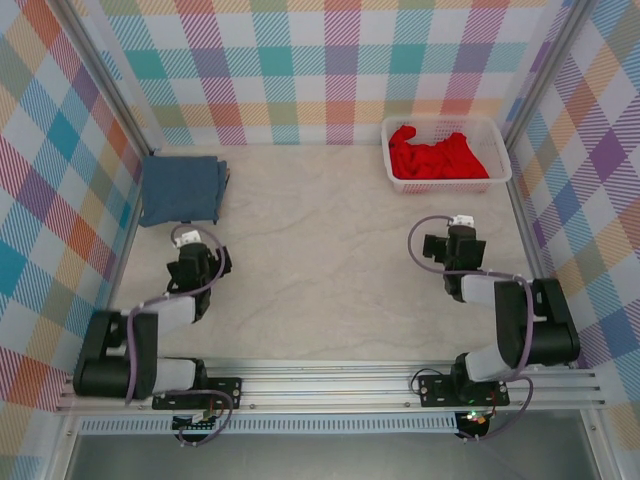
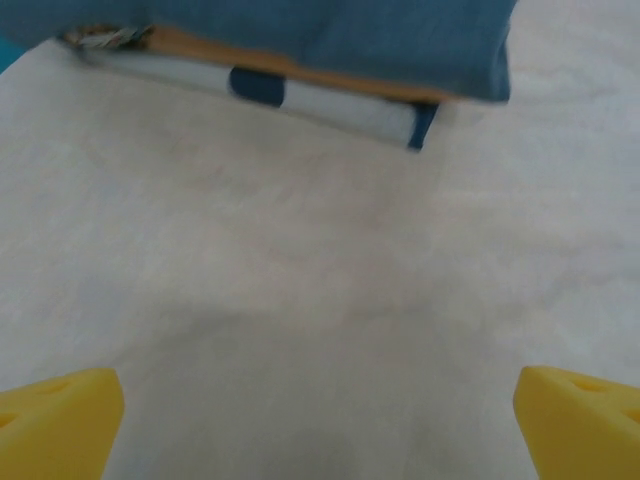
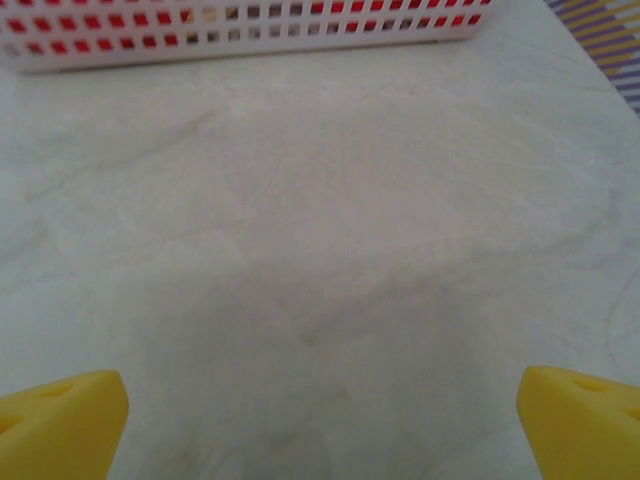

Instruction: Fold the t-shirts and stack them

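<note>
Pale marbled tabletop (image 1: pixel 330 260) is bounded at its near edge by an aluminium rail (image 1: pixel 330 385), to which both arm bases are bolted. Just beyond it, the left gripper (image 2: pixel 320 420) is held low over bare surface with its yellow fingers (image 2: pixel 60 420) spread wide apart, and nothing is gripped. The right gripper (image 3: pixel 320 420) is likewise parted and empty over bare table.

Farther off on the left, the slate blue t-shirt (image 1: pixel 180 190) is laid folded flat beside the side wall, near the left gripper but apart from it. In the far right corner a white slotted basket (image 1: pixel 450 184) is set, and the bright red t-shirt (image 1: pixel 435 155) is heaped crumpled inside it — red is seen through the slots in the right wrist view. Everything is enclosed by pastel plaid walls (image 1: pixel 330 70) on three sides.
</note>
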{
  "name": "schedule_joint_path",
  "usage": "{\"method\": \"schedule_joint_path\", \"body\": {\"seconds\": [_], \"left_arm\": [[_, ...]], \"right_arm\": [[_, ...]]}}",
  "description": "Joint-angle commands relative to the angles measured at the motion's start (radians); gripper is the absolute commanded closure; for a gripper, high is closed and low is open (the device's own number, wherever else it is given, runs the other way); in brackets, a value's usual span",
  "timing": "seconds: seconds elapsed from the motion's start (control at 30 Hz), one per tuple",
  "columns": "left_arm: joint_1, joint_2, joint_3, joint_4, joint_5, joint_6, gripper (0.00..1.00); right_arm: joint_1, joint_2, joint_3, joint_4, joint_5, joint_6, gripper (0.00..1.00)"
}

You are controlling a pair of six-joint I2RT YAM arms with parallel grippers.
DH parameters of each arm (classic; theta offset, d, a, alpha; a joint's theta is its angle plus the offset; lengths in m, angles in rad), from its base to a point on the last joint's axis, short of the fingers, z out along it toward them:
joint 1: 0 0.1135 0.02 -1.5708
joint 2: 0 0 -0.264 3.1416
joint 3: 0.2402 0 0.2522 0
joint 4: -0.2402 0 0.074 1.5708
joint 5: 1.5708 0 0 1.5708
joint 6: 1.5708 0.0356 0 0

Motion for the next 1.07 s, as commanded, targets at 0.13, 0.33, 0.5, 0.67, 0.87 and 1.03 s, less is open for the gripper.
{"method": "schedule_joint_path", "body": {"seconds": [0.13, 0.33, 0.5, 0.67, 0.87, 1.03], "left_arm": [[-0.016, 0.187, -0.079, 0.554, 0.075, 0.083, 0.0], [-0.02, 0.194, 0.041, 0.337, 0.1, 0.097, 0.0], [-0.02, 0.189, 0.044, 0.319, 0.102, 0.096, 0.0], [-0.028, 0.185, 0.038, 0.329, 0.096, 0.102, 0.0], [-0.03, 0.189, 0.044, 0.322, 0.091, 0.105, 0.0], [-0.029, 0.189, 0.043, 0.322, 0.091, 0.105, 0.0]], "right_arm": [[-0.008, -0.031, -0.135, 0.386, -0.166, -0.026, 0.0], [-0.006, 0.049, -0.099, 0.404, -0.159, -0.032, 0.0], [-0.03, 0.04, -0.081, 0.348, -0.196, -0.012, 0.0], [-0.03, 0.04, -0.082, 0.353, -0.198, -0.013, 0.0], [-0.029, 0.041, -0.078, 0.347, -0.197, -0.013, 0.0], [-0.031, 0.042, -0.079, 0.349, -0.199, -0.013, 0.0]]}}
